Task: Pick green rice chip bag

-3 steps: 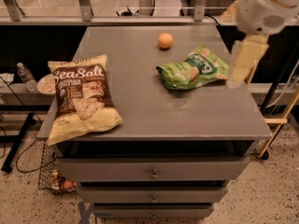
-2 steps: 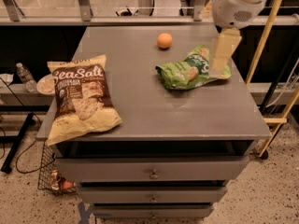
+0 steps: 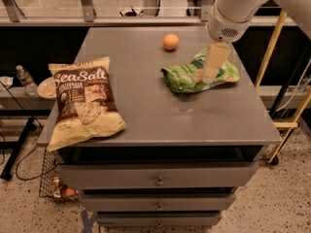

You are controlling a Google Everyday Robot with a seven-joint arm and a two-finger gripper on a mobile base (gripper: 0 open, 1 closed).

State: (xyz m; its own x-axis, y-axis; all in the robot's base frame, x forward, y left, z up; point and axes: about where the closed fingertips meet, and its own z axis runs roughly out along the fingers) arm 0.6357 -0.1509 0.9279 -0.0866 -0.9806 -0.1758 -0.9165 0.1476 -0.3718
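Observation:
The green rice chip bag [image 3: 187, 75] lies flat on the right part of the grey cabinet top [image 3: 160, 115], bright green with pale round chips printed on it. My gripper [image 3: 212, 72] hangs from the white arm at the upper right, directly over the bag's right half, with its pale finger pointing down onto the bag. The finger covers the middle of the bag.
A large cream-and-brown "Sea Salt" bag [image 3: 82, 101] lies at the left of the top. An orange [image 3: 170, 41] sits at the back centre. Drawers are below the front edge. A yellow frame [image 3: 272, 47] stands to the right, and a wire basket [image 3: 53, 181] sits on the floor at the left.
My arm has swung left from beyond the bag's right end to over the bag, and the gripper has come down towards it. The bag has not moved.

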